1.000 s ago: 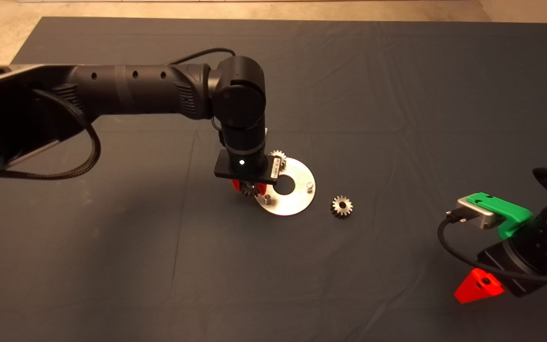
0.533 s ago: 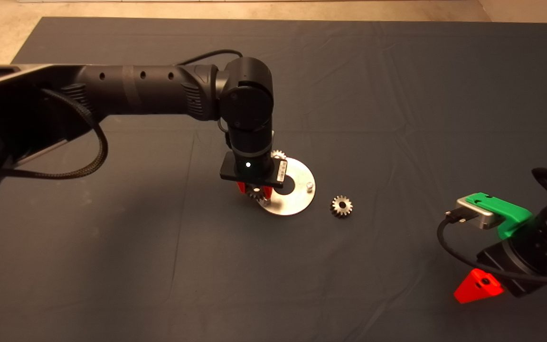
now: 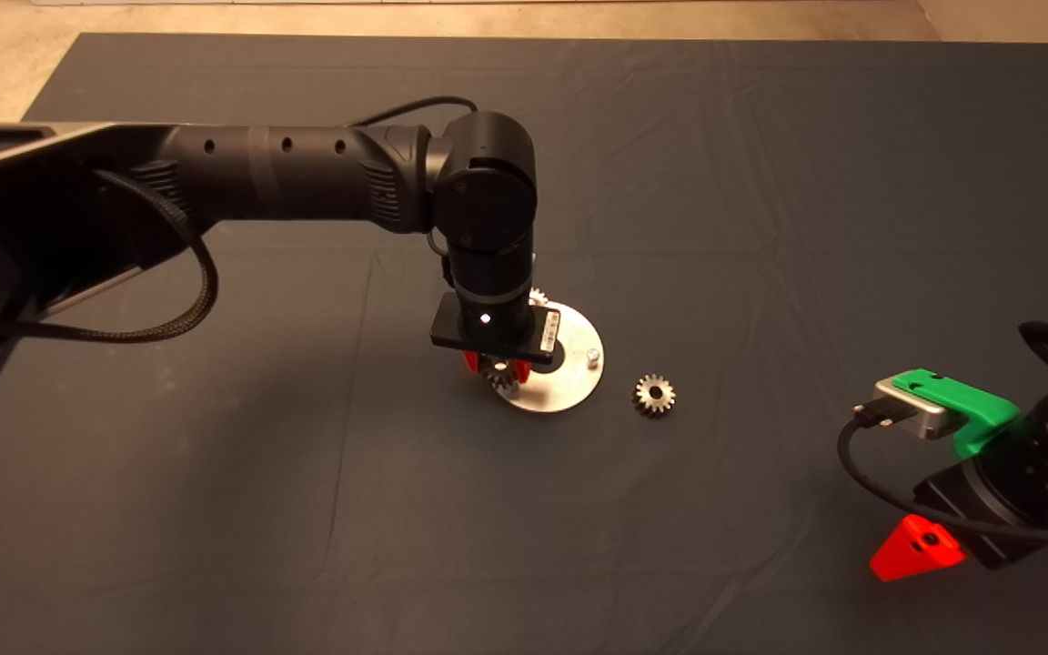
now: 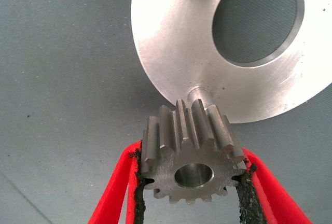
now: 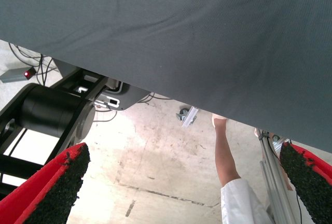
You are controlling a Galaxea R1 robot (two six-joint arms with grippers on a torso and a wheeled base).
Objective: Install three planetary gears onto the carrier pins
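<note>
The carrier disc (image 3: pixel 564 395) lies mid-mat, shiny, with a large centre hole. One planetary gear (image 3: pixel 538 296) sits at the disc's far edge, mostly hidden by the left wrist. A bare carrier pin (image 3: pixel 593 357) stands on the disc's right side. My left gripper (image 3: pixel 497 369) is shut on a second gear (image 4: pixel 189 154), held just above the disc's near-left rim. In the left wrist view another bare pin (image 4: pixel 199 90) rises from the disc (image 4: pixel 176 42) just beyond the held gear's teeth. A third gear (image 3: pixel 655 395) lies flat on the mat right of the disc.
My right gripper (image 3: pixel 915 548) waits at the mat's lower right edge, open with nothing between its fingers (image 5: pixel 57 187). Its wrist view looks past the mat edge (image 5: pixel 155 86) to the floor, a robot base (image 5: pixel 52 112) and a person's leg (image 5: pixel 228 164).
The left arm has shifted slightly right with the gear, carrying it from beside the disc's left rim towards the near-left pin. The right arm has not moved.
</note>
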